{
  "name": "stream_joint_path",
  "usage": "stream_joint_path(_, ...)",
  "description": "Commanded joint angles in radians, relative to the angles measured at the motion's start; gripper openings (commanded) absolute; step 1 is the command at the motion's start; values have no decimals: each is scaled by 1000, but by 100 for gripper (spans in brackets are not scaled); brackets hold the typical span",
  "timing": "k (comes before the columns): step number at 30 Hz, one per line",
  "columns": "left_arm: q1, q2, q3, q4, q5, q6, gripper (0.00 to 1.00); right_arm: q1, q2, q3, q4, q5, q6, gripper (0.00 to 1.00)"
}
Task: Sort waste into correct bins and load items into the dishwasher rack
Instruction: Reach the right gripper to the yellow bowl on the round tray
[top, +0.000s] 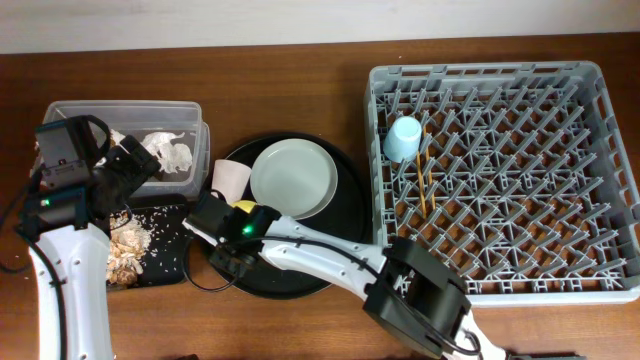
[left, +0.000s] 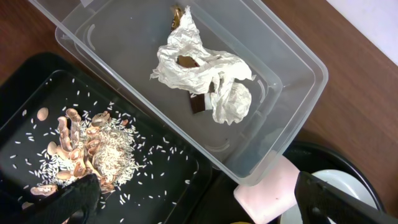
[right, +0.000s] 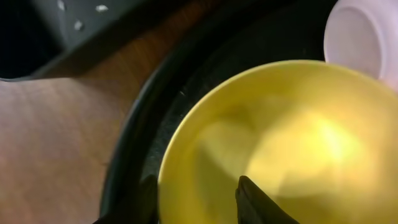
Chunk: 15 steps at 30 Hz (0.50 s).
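Observation:
My right gripper (top: 236, 216) (right: 196, 202) is closing on the yellow bowl (top: 246, 207) (right: 280, 143), one finger outside its rim and one inside, on the round black tray (top: 350, 195). Beside the bowl stand the pink cup (top: 230, 178) (left: 267, 196) (right: 360, 37) and the grey-green plate (top: 293, 178). My left gripper (top: 125, 170) (left: 199, 199) hangs open and empty over the flat black tray (top: 165, 265) (left: 155, 186), which holds food scraps (top: 125, 245) (left: 87, 149). White napkins (top: 170, 152) (left: 199, 68) lie in the clear tub (top: 60, 110) (left: 298, 62). The blue cup (top: 403, 138) and chopsticks (top: 425, 175) are in the grey rack (top: 600, 180).
The clear tub and flat tray sit one behind the other at the table's left, close against the round tray. The rack fills the right side. Bare wooden table (top: 300, 80) runs along the back. My right arm (top: 330, 262) crosses the round tray's front.

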Motion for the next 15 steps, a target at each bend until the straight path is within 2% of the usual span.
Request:
stream_joint_path(1, 3, -11, 9, -1, 5, 5, 99, 1, 18, 14, -12, 36, 5, 34)
stream_joint_path(7, 3, -11, 9, -1, 5, 5, 99, 1, 11, 16, -116, 36, 5, 5)
stream_joint_path(12, 3, -11, 9, -1, 5, 5, 99, -1, -95, 45, -188, 37, 49, 4)
stream_joint_path(15, 3, -11, 9, -1, 5, 5, 99, -15, -230, 69, -238, 28, 96, 4)
